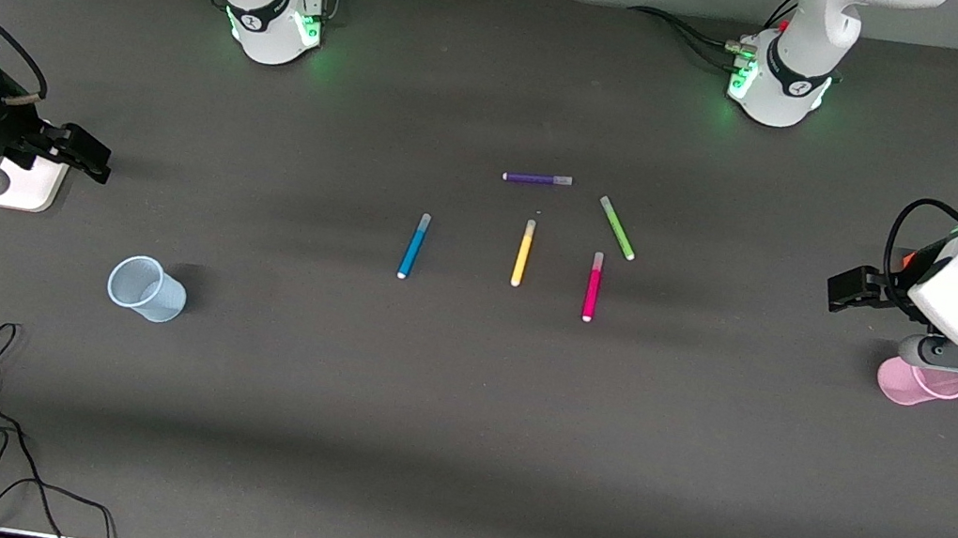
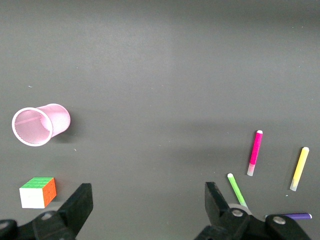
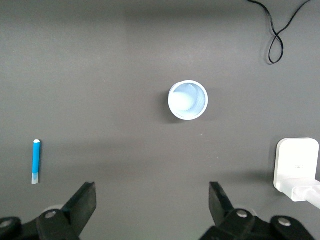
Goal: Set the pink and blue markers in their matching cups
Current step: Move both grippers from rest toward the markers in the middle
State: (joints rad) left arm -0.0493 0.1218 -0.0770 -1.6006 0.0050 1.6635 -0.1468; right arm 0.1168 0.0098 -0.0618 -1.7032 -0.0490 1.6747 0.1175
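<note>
matte table (image 1: pixel 451 455) | slim pink marker (image 1: pixel 593 287), blue marker (image 1: pixel 414 245) near yellow pen (image 1: pixel 523 253) | ribbed blue cup (image 1: pixel 147 288), pink cup (image 1: pixel 918 383) on its side | left gripper (image 1: pixel 846 288), right gripper (image 1: pixel 83 153) wide open, empty

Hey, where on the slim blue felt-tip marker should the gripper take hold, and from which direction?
Probably at the middle of the slim blue felt-tip marker's barrel, coming straight down from above. It lies flat on the dark table, apart from the yellow marker, so both long sides are free. Set the fingers across its width. The right gripper, open, and the light blue translucent cup are both toward the right arm's end.
</note>
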